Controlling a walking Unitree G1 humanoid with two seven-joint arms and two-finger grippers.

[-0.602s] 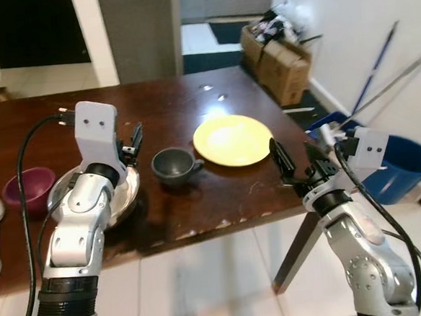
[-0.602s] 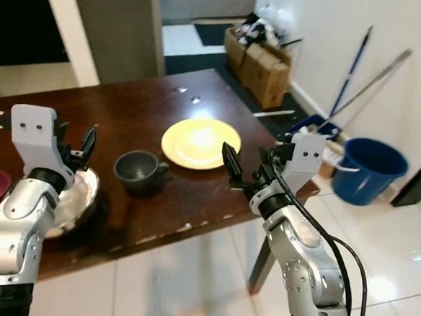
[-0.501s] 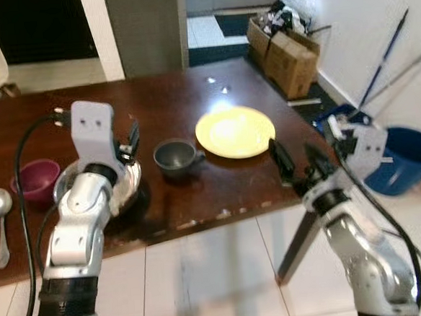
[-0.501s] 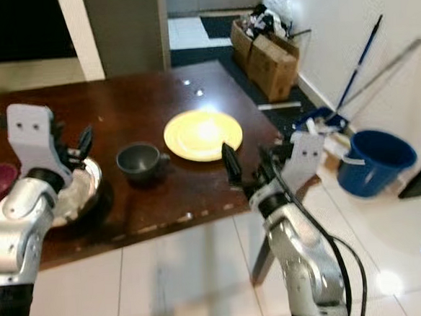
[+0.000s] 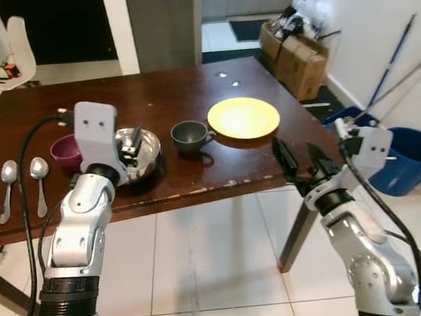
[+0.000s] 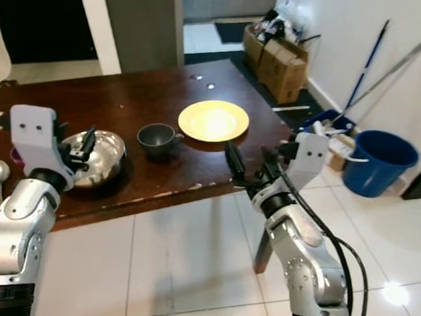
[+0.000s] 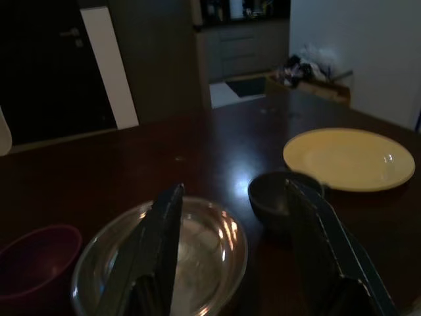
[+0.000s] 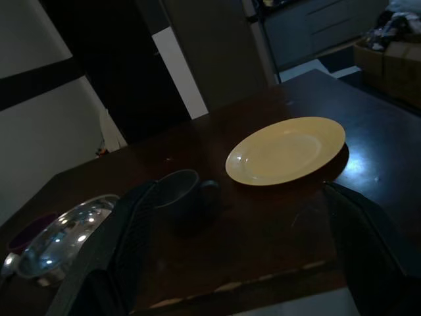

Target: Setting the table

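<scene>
On the dark wooden table (image 5: 191, 87) stand a yellow plate (image 5: 243, 117), a dark grey cup (image 5: 189, 135), a steel bowl (image 5: 146, 142) and a maroon bowl (image 5: 62, 149). Two spoons (image 5: 24, 175) lie at the table's left end. My left gripper (image 5: 131, 142) hovers open just above the near side of the steel bowl (image 7: 92, 263), holding nothing. My right gripper (image 5: 301, 161) is open and empty, held off the table's front right corner, short of the plate (image 8: 286, 150) and the cup (image 8: 181, 191).
A blue bucket (image 5: 407, 160), mop handles (image 5: 386, 62) and cardboard boxes (image 5: 294, 45) stand by the white wall on the right. A white chair (image 5: 0, 50) is at the far left. White tiled floor (image 5: 203, 260) lies between me and the table.
The camera has pulled back from the table, so the table looks farther away and the second spoon has come into view. Both grippers stay open and empty.
</scene>
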